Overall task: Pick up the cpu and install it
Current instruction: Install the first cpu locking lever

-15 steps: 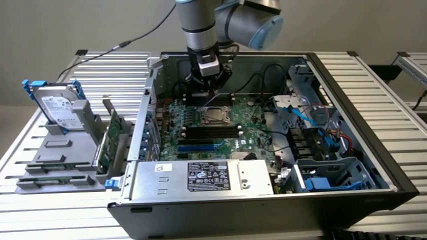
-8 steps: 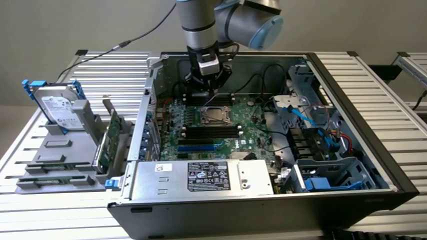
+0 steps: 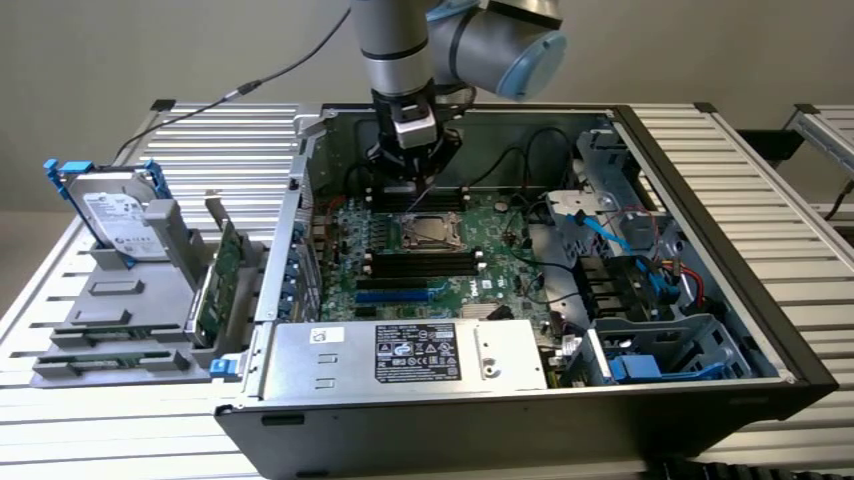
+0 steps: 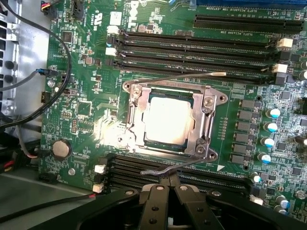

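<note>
Glare whitens the cpu [image 4: 168,120] just ahead of the tool [image 4: 170,181], so its markings cannot be read. The tool's body is cut by the wrist view's edge. In the exterior view the arm [image 3: 398,50] above the tool is cut off at the picture's top, and the case's label [image 3: 416,352] is too small to read.

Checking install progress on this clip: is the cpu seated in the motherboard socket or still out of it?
In. The cpu lies flat inside the socket's metal frame on the motherboard, its silver top facing up.
</note>
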`<state>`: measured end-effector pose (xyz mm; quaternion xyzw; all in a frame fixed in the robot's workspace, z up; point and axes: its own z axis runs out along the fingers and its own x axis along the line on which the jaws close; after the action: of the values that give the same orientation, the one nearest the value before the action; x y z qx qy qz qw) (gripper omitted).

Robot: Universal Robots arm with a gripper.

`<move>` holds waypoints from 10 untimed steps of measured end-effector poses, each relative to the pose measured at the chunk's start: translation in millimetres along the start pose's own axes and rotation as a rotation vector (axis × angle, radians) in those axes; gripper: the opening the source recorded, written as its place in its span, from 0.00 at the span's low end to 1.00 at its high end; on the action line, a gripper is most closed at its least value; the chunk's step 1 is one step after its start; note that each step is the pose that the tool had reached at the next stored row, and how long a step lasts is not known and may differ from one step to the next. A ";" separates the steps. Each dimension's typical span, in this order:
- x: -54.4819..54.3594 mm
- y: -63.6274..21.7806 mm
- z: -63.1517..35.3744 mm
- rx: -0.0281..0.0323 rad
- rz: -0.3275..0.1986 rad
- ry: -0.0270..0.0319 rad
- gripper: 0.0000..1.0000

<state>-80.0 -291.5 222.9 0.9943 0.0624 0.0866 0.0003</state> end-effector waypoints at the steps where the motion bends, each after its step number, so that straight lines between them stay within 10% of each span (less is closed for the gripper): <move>1: -0.1 0.0 -0.8 0.0000 0.000 -0.0008 0.11; 10: -6.0 -0.6 -2.3 0.0034 -0.019 -0.0012 0.11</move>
<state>-86.4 -291.7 224.1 0.9937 0.0717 0.0859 -0.0005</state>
